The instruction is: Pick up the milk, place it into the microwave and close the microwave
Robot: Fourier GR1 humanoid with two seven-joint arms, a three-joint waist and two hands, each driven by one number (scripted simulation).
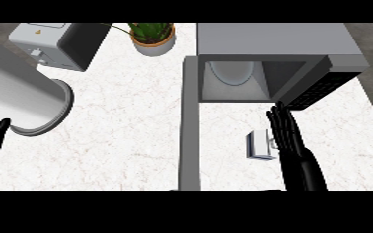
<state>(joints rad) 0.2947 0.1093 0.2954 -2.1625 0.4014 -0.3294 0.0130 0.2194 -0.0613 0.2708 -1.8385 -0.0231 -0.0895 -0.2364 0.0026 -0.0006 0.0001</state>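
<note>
Right hand [290,137] is flat, fingers straight and holding nothing, just to the right of the milk [260,145], which stands on the counter [131,128] in front of the microwave [277,54]. Microwave door [190,123] is swung wide, cavity shows only the turntable, so nothing's done yet: grasp, place and door close all remain. Left hand [4,128] is only a dark sliver at the left edge, can't tell its state.
</note>
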